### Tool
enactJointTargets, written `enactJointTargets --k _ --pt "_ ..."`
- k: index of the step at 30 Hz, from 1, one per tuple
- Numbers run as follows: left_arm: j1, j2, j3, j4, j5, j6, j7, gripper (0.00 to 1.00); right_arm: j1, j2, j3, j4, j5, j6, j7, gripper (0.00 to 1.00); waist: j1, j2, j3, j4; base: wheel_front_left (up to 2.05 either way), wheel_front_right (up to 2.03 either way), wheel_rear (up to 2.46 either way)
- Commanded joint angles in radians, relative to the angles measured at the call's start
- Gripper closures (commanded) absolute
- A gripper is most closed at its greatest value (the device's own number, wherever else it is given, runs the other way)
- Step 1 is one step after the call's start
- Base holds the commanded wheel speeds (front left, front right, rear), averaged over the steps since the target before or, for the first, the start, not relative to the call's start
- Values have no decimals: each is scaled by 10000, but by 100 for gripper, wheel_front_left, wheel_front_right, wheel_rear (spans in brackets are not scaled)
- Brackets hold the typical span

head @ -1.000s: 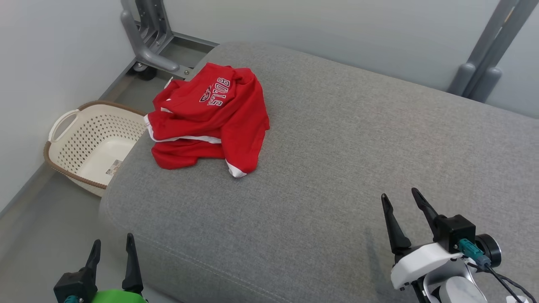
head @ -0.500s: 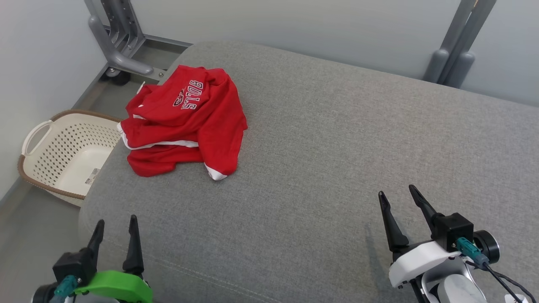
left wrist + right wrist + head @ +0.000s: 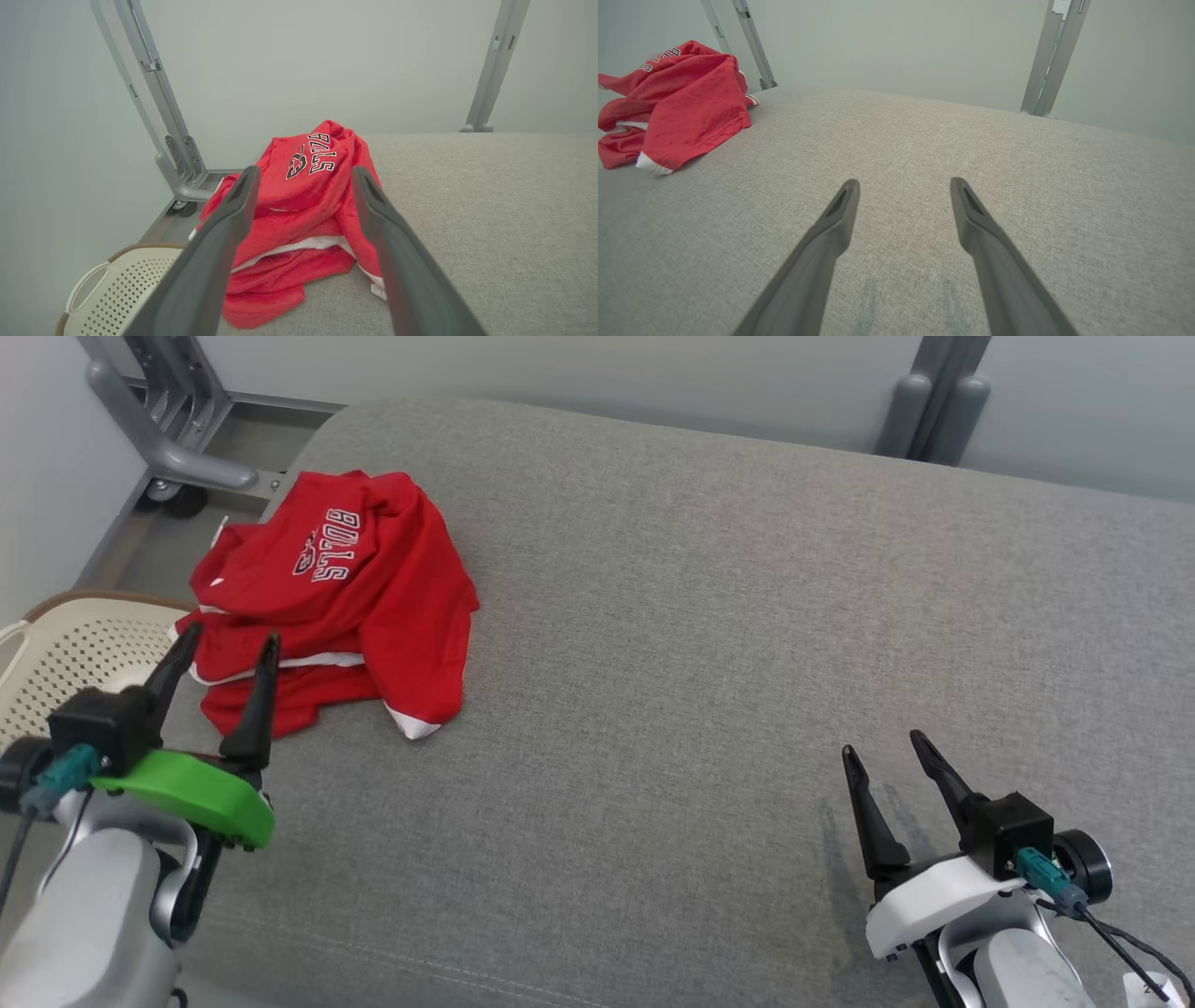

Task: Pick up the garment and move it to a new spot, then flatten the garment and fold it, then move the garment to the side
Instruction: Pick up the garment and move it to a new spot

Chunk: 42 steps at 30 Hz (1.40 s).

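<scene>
Nothing looks done yet: crumpled garment [image 3: 373, 579] lies at ten o'clock; left gripper [image 3: 231, 635] and right gripper [image 3: 882, 745] gape empty.

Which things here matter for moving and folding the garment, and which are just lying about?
Part of the job:
grey cushion, the work surface
red garment, crumpled at the cushion's left end
left gripper, open, close to the garment
right gripper, open, over bare cushion

Just lying about:
perforated cream basket on the floor
grey metal frame by the wall
</scene>
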<state>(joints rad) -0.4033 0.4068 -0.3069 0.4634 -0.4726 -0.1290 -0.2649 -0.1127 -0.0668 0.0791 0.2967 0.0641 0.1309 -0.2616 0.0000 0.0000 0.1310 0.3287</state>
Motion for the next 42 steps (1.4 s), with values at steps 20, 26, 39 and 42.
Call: enactJointTargets --k 20,26,39,42 --pt "-3795 2488 -4191 2065 -3781 -9 2115 0 -777 -102 167 383 269 -3 -45 0 0 0 1536 -2189 0 0 0" --pt "-4213 2519 -4303 3139 -3940 -6 2270 0 -988 -167 248 687 398 -3 -45 0 0 0 1865 -2565 0 0 0" --pt "-4742 2013 -4440 5339 -3887 487 2606 18 -1256 -127 211 967 503 -3 -45 0 0 0 2259 -3146 0 0 0" --pt "-4839 1909 -4460 5534 -3845 497 2433 100 -1222 -92 158 1026 549 -3 -45 0 0 0 2159 -3137 0 0 0"
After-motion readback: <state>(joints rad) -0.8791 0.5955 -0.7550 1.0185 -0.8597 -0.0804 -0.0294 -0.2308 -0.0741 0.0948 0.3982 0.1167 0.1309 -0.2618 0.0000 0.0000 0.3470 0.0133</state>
